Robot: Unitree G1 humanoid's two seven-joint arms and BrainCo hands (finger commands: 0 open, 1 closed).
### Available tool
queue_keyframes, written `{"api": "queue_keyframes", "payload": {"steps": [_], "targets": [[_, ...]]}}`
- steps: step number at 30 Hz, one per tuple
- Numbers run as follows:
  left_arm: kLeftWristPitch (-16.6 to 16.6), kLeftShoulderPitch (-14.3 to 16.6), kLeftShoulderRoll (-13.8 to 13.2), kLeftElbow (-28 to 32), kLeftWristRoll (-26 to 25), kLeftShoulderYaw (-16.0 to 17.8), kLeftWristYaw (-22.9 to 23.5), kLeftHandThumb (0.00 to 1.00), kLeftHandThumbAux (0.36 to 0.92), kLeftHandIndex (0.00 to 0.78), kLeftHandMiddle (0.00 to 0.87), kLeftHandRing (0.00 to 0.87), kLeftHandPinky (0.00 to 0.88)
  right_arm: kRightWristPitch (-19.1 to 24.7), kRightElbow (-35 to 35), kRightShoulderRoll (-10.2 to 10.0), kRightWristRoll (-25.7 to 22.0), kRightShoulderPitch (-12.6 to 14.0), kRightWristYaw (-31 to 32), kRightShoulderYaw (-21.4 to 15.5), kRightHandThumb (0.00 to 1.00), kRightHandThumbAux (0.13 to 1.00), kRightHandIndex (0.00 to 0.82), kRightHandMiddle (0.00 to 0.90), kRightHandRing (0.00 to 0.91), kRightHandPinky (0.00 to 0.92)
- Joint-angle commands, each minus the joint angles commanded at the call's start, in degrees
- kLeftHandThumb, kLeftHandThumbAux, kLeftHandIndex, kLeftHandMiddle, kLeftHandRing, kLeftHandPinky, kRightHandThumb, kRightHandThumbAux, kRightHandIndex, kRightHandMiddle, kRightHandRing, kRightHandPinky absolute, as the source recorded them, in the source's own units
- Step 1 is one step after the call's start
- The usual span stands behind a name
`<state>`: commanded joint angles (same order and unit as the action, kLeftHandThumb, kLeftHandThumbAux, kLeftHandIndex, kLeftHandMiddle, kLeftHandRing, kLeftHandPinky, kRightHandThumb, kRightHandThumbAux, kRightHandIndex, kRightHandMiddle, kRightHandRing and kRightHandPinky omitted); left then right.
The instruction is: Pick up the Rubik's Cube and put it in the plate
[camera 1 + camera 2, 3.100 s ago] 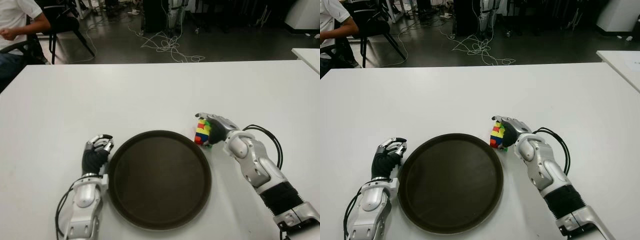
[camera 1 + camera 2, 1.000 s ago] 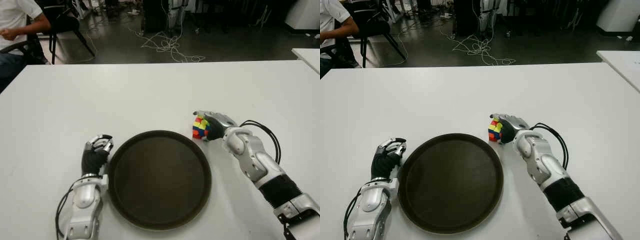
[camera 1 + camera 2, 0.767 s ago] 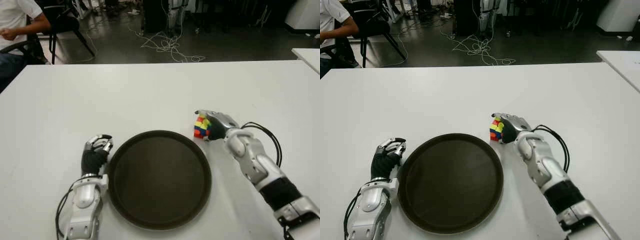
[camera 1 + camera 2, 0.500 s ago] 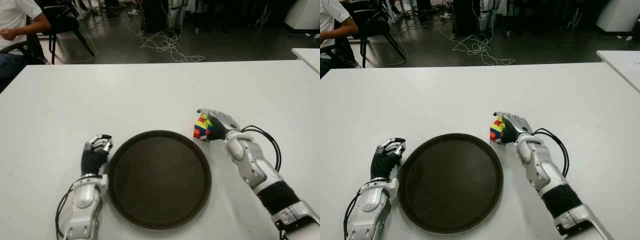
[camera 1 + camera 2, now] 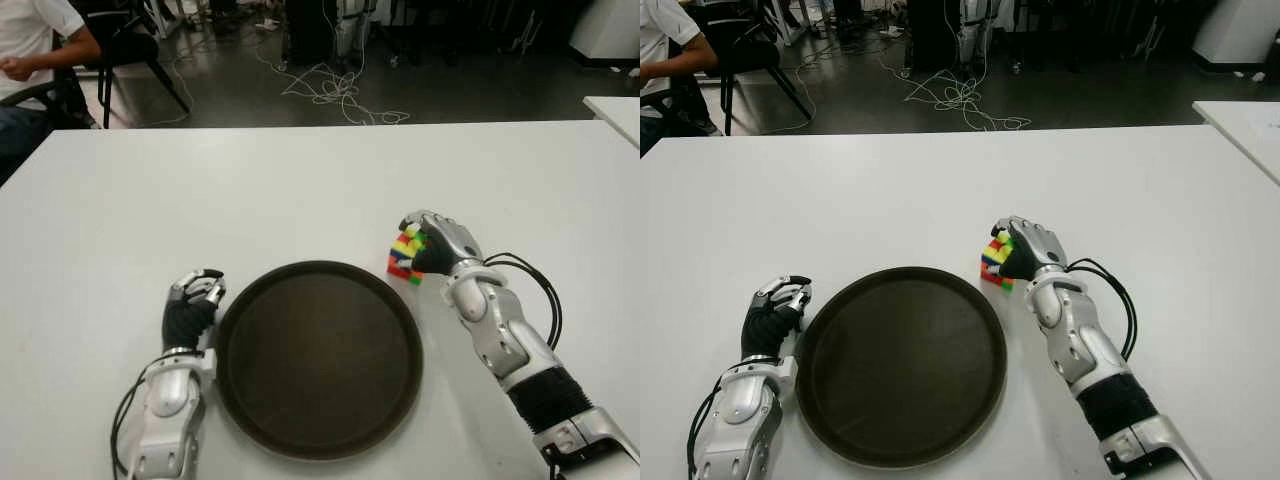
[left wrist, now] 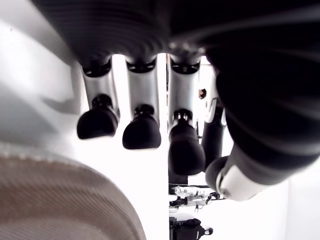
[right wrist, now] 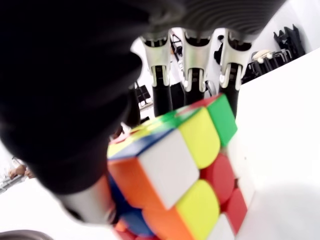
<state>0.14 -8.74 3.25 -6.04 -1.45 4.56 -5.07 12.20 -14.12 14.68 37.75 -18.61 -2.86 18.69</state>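
White tabletop (image 5: 300, 190) bare. Right hand (image 5: 440, 245) clenched round multicoloured Rubik's Cube (image 5: 404, 255); round dark brown plate (image 5: 318, 358) just beside cube, toward left. Left hand (image 5: 190, 310) curled, idle, beside plate's left rim.

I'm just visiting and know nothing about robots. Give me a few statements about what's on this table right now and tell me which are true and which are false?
1. The right hand grips the Rubik's Cube. True.
2. The Rubik's Cube already lies inside the plate. False: it is outside the plate, just past its far right rim, in the right hand.
3. The left hand holds a second cube. False: its fingers are curled on nothing, and it shows just left of the plate.
4. Nothing lies in the plate. True.
5. The plate is white like the table. False: the plate is dark brown and round.
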Motion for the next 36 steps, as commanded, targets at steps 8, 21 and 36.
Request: {"api": "queue_keyframes", "payload": {"steps": [8, 21, 36], "targets": [[0.16, -0.04, -0.21, -0.01, 0.37, -0.21, -0.04, 0.708, 0.706, 0.443, 0.805, 0.812, 0.798, -0.04, 0.41, -0.08, -0.35, 0.09, 0.22, -0.16, 0.282, 0.837, 0.613, 0.756, 0.772, 0.774], [1.67, -0.07, -0.44, 0.89, 0.47, -0.32, -0.02, 0.708, 0.706, 0.443, 0.805, 0.813, 0.801, 0.09, 0.71, -0.25, -0.96, 0.11, 0.64, -0.5, 0.21, 0.842, 0.615, 0.749, 0.77, 0.778], [2.68, 0.02, -0.25, 1.22, 0.75, -0.24, -0.83, 0.709, 0.705, 0.444, 0.804, 0.814, 0.803, 0.0, 0.76, -0.19, -1.11, 0.08, 1.12, -0.63, 0.232, 0.837, 0.609, 0.75, 0.77, 0.776]]}}
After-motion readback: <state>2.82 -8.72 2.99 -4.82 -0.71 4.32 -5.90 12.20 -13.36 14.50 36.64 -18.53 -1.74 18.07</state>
